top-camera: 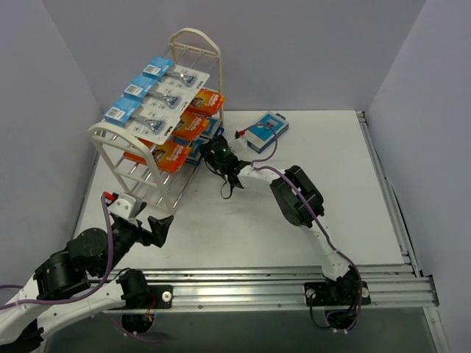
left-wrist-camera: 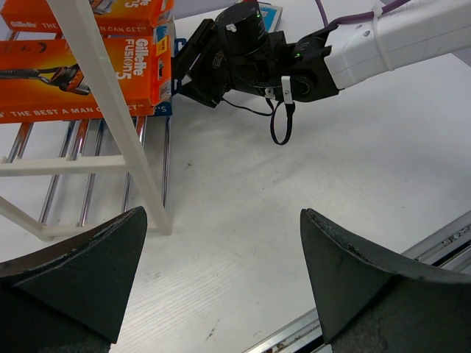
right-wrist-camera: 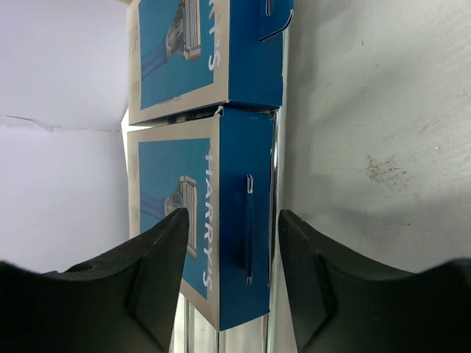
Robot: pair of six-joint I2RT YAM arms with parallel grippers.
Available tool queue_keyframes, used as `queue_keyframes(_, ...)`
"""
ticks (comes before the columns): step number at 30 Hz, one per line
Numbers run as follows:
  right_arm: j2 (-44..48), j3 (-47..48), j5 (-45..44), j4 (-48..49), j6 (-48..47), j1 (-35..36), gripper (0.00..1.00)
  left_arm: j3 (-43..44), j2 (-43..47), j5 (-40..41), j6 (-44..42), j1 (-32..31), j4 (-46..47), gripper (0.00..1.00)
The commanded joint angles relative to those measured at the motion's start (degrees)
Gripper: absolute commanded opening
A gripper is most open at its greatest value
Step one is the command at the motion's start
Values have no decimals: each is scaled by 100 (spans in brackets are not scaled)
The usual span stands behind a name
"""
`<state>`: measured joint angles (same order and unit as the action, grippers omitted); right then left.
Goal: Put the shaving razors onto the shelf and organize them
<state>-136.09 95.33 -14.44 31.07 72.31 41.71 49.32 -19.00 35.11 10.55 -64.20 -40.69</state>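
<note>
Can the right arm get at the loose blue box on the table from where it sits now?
Probably yes. The blue box lies flat on the table just beside the right gripper, with nothing between them. Its fingers straddle a shelved box, so back out first.

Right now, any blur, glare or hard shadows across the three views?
Top external: even light, sharp, faint shadow under the shelf. Left wrist: left end effector fingers dark and soft, orange boxes legible. Right wrist: blue boxes slightly soft, right end effector fingers silhouetted, no glare.
</note>
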Motion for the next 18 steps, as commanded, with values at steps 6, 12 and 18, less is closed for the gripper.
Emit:
queue_keyframes(6,469,-233,-288,303,2,30,52,69,107,66,53,-57,166,94)
queue_keyframes(12,1128,-1164,-139,610,-77,-93,59,113,230,408,158,-48,70,94)
queue_keyframes(18,2103,-2702,212,1102,-384,-541,60,69,433,514,158,-39,114,94)
